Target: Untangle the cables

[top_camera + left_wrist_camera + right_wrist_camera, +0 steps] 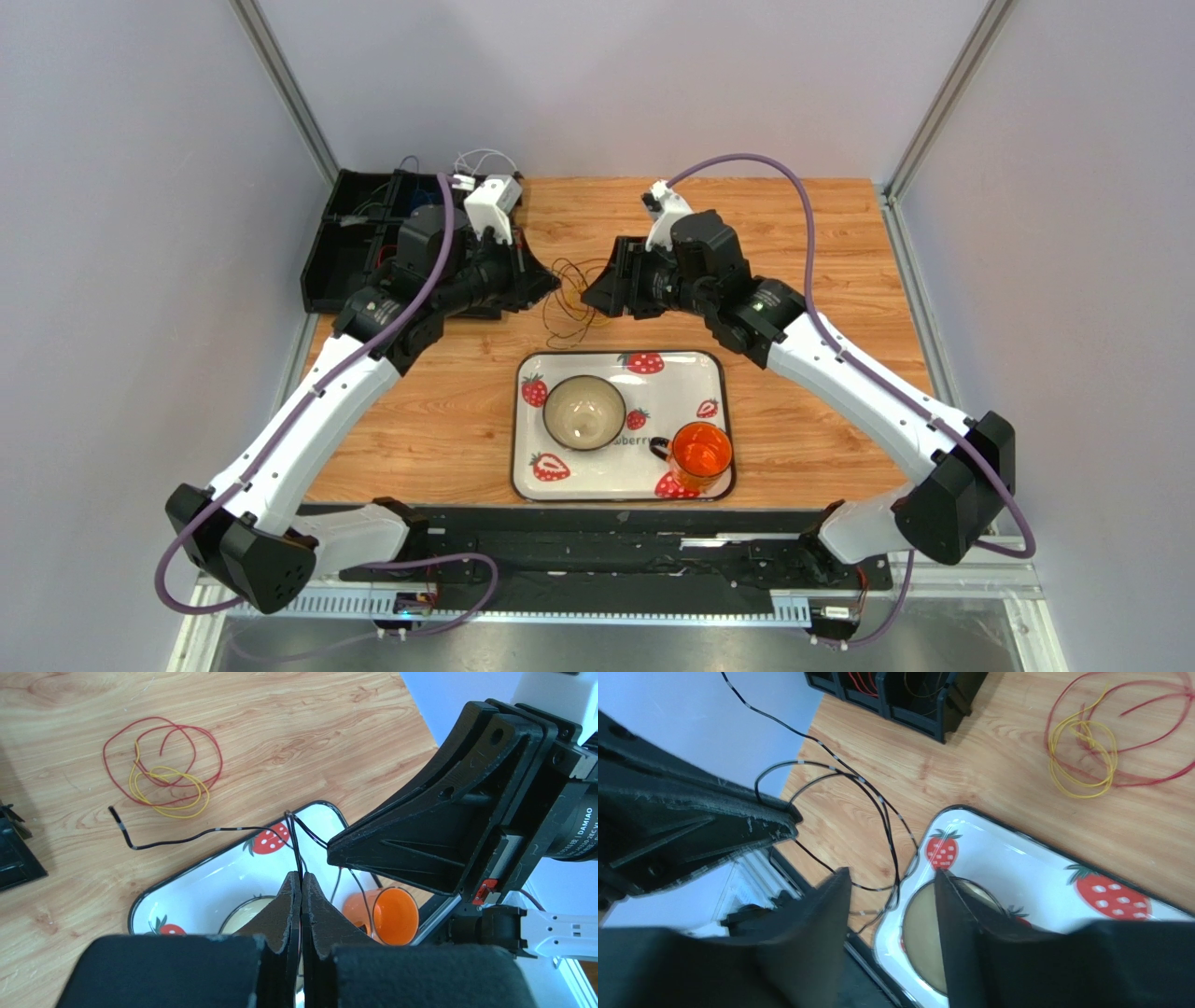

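Between left gripper tips, a pinched black cable; right gripper spread nearby.

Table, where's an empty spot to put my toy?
Bare wood lies left of the tray, up to the left arm, and right of it, up to the right arm; the far right corner too. Crowded: beyond the tray, where cables lie between the arms, and the black box far left.

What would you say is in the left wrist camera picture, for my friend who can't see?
The left gripper is pinched shut on a thin black cable above a strawberry tray holding an orange cup. Red and yellow cables lie looped together on the wooden table behind.
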Controlling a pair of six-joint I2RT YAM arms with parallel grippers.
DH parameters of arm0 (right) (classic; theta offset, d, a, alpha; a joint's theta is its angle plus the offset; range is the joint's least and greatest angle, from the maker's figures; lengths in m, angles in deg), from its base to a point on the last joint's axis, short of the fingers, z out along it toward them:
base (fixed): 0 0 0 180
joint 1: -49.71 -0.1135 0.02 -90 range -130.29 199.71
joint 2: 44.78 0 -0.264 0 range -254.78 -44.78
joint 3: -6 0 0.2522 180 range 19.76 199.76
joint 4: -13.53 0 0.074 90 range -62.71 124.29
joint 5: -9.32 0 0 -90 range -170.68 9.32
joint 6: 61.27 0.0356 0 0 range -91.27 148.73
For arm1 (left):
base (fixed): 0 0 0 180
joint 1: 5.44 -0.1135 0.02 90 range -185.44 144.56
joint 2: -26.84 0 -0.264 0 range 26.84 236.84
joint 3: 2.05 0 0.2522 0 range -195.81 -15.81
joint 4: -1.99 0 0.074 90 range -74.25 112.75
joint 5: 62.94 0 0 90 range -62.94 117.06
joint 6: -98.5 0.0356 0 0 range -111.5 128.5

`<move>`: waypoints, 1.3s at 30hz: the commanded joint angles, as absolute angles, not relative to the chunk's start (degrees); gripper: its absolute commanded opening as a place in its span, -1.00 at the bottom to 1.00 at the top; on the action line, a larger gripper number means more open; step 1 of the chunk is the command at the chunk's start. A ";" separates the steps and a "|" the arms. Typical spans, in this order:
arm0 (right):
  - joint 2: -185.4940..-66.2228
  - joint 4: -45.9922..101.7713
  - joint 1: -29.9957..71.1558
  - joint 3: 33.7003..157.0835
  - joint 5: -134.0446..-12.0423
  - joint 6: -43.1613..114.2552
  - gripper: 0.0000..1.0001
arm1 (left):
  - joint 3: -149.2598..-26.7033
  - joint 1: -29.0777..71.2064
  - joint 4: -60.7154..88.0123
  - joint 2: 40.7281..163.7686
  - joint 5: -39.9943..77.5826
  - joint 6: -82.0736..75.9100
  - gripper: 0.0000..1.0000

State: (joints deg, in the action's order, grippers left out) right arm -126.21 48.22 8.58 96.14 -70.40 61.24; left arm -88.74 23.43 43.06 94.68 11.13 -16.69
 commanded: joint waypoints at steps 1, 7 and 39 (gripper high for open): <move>-121.78 46.62 8.22 95.08 -73.81 60.55 0.25 | -92.80 23.66 44.57 94.61 14.39 -13.84 -1.00; -118.00 50.76 9.71 87.01 -89.38 61.95 0.57 | -99.04 21.64 51.69 97.06 18.53 -8.12 -1.00; -122.12 30.72 12.71 58.78 -95.10 61.69 0.41 | -104.49 -9.13 42.38 114.36 47.17 15.95 -1.00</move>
